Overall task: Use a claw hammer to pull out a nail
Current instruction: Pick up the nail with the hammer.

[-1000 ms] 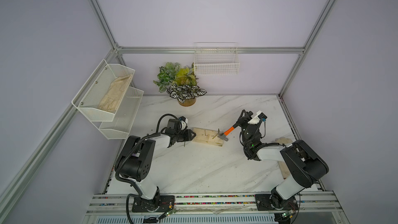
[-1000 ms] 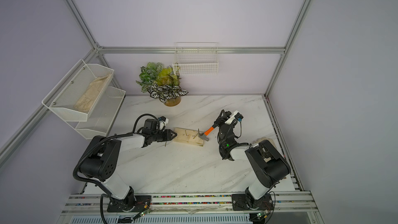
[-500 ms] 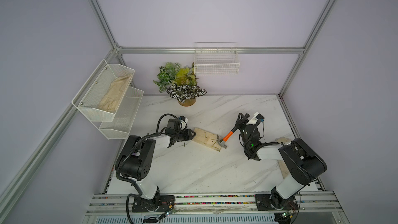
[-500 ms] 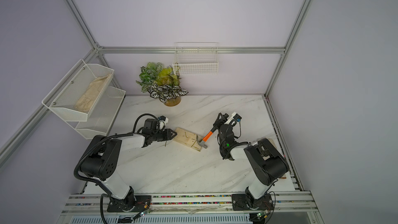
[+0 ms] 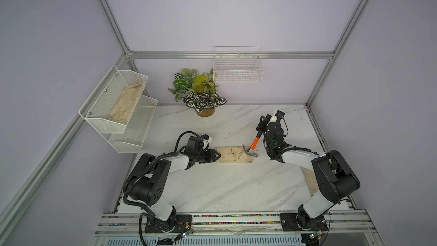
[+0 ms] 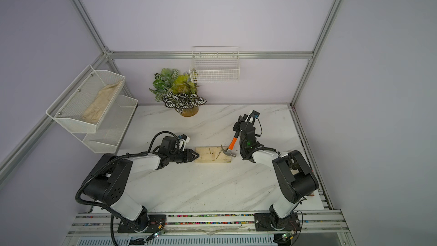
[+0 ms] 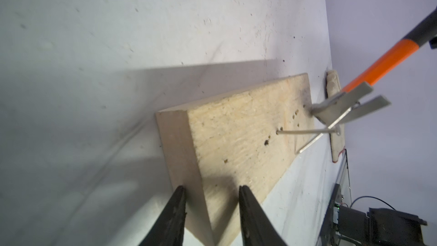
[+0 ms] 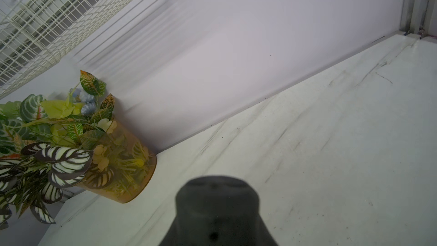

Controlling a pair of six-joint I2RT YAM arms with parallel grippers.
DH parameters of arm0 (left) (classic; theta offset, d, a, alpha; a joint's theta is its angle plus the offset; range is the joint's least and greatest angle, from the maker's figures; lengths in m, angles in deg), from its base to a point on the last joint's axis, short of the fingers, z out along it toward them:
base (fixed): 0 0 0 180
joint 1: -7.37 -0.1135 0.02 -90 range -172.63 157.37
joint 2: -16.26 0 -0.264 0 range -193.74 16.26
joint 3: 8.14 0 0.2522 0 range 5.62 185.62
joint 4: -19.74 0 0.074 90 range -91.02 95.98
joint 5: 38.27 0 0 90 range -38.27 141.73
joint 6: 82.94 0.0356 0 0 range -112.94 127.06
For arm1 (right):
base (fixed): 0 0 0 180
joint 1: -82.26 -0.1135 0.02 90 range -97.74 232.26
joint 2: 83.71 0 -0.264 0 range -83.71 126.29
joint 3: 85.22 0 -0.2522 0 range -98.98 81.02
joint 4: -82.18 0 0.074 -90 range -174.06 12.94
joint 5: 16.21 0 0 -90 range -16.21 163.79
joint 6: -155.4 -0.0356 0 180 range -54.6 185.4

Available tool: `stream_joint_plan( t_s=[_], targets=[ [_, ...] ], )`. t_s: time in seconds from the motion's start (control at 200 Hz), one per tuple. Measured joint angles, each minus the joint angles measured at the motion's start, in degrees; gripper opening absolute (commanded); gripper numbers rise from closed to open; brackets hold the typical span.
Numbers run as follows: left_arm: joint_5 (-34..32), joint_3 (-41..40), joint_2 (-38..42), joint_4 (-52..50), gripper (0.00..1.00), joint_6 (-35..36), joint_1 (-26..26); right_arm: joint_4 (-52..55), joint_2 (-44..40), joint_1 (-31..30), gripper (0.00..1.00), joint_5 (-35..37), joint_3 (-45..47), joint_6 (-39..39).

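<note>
Your L hand (image 5: 218,156) lies low on the bench (image 5: 224,185), fingers (image 7: 248,209) either side of the wood board's (image 5: 233,158) end; can't tell if they pinch it. At the board's other end is the claw hammer (image 5: 254,143), head over the wood, w/ a nail (image 7: 309,144) slanting thru its claw. A 2nd nail (image 7: 302,131) stands in the wood beside it. Your R hand (image 5: 260,127) is clenched on the black grip. Behind are a plant (image 5: 201,95) and a wire basket (image 5: 237,72).
</note>
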Motion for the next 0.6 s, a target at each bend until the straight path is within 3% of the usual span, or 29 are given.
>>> stream_joint_plan(
  t_s=[0.265,0.6],
  targets=[
    [1.2,-0.1,4.3,-1.2,0.54,-0.7,0.7,7.5,-2.1,0.5,0.0,-2.6,-5.7,6.8],
    [5.0,7.9,4.3,-1.9,0.56,3.7,1.1,14.4,-11.2,0.5,0.0,-6.9,-6.3,9.8]
  ],
)
